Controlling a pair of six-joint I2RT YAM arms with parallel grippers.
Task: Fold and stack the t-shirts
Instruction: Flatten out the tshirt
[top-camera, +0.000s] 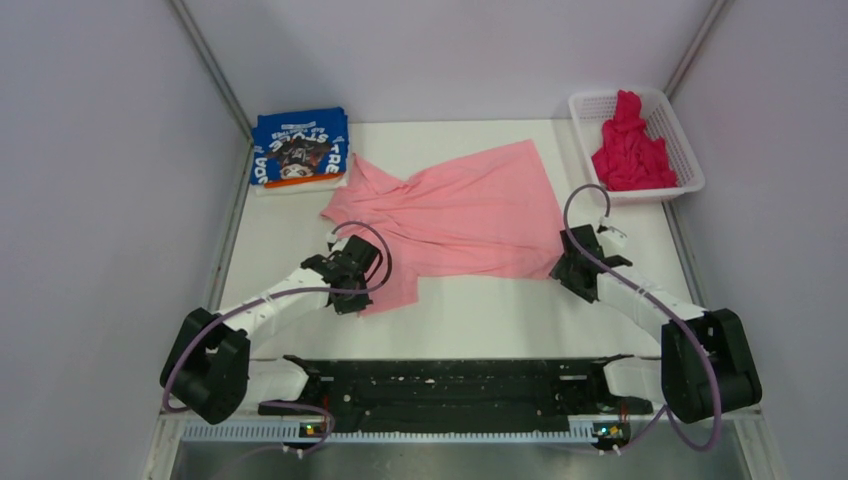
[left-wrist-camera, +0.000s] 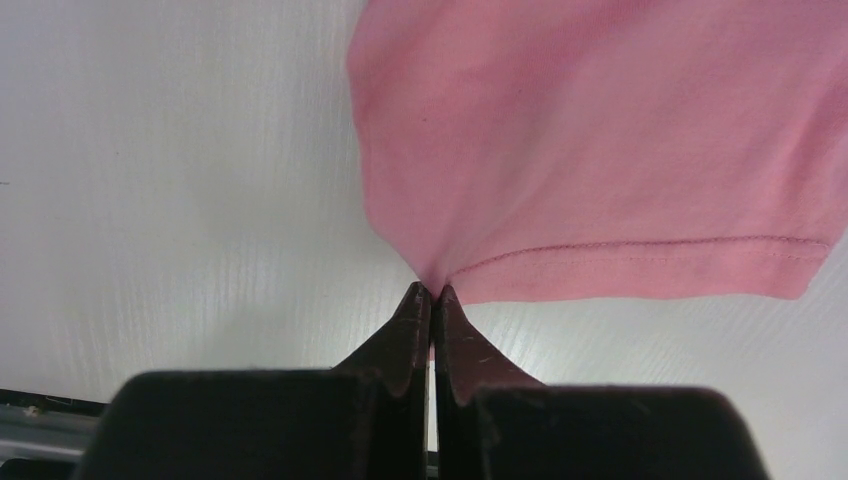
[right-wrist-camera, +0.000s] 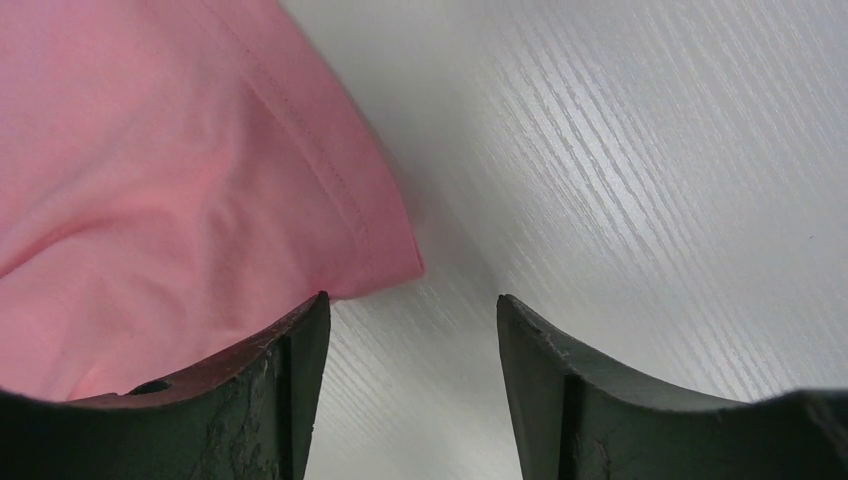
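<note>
The light pink t-shirt (top-camera: 455, 215) lies spread and rumpled across the middle of the table. My left gripper (left-wrist-camera: 431, 290) is shut on the pink t-shirt (left-wrist-camera: 600, 150), pinching it at a hemmed corner at its near left; in the top view this left gripper (top-camera: 352, 262) sits at the shirt's lower left edge. My right gripper (right-wrist-camera: 412, 300) is open over bare table, its left finger against the pink t-shirt's hemmed corner (right-wrist-camera: 180, 200); no cloth is between the fingers. From above the right gripper (top-camera: 566, 262) is at the shirt's near right corner. The blue t-shirt (top-camera: 299, 147) lies folded at the back left. The magenta t-shirt (top-camera: 632, 145) is bunched in the basket.
A white mesh basket (top-camera: 684, 140) stands at the back right corner. Grey walls close in the table on the left, right and back. The black arm mount (top-camera: 450, 385) runs along the near edge.
</note>
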